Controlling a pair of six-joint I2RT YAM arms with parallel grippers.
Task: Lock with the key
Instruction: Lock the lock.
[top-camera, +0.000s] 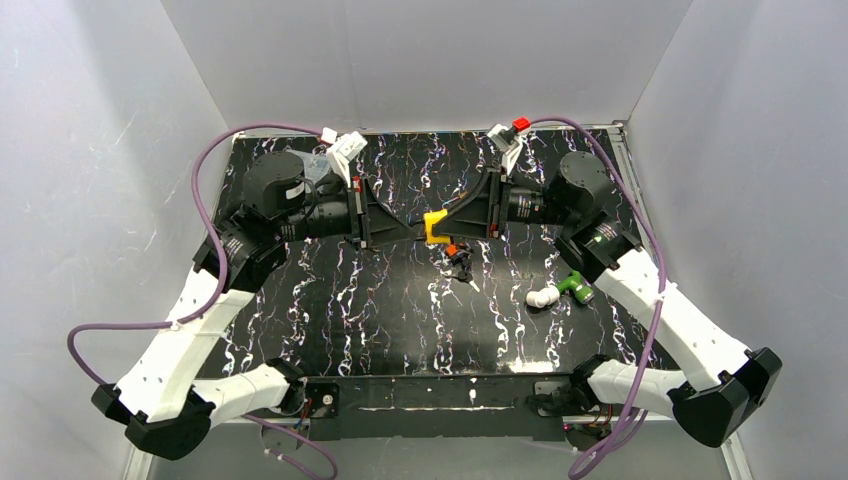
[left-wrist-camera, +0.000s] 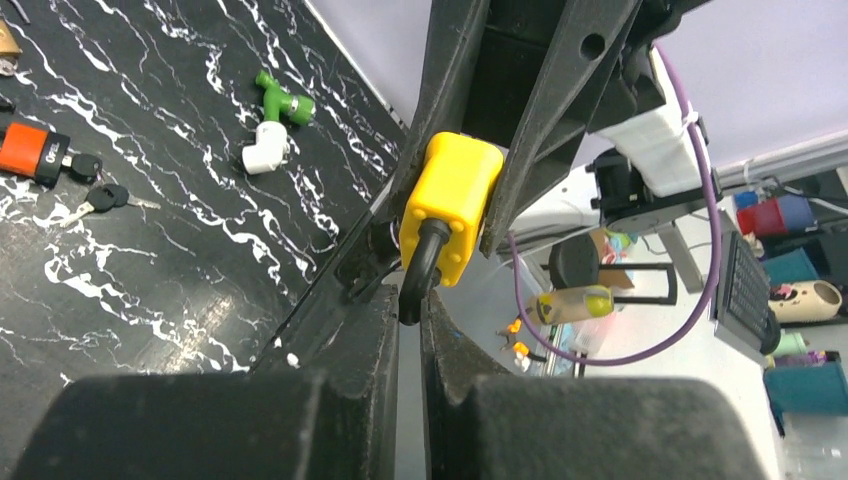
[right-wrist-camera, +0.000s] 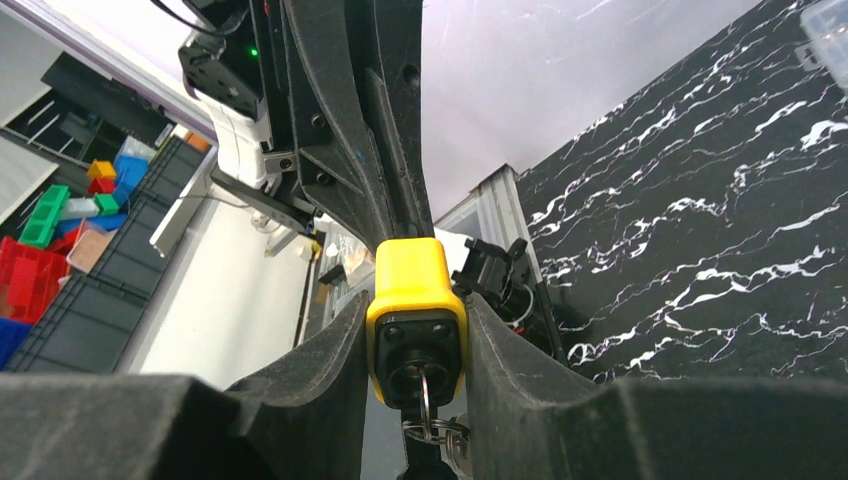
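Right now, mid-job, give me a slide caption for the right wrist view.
Right gripper clamps the yellow plastic-cased padlock, a key on a metal ring sitting in its keyhole.

Both arms rise from the lower corners of the frame, elbows bent outward, forearms converging mid-frame. The left pincer (top-camera: 417, 231) is pinched tight on the shackle (left-wrist-camera: 418, 272) of the padlock (top-camera: 435, 227). The right pincer (top-camera: 443, 221) clamps its yellow body.

White arms (top-camera: 195, 325) with black joints (top-camera: 165, 432) trail looping purple cables (top-camera: 198, 195).
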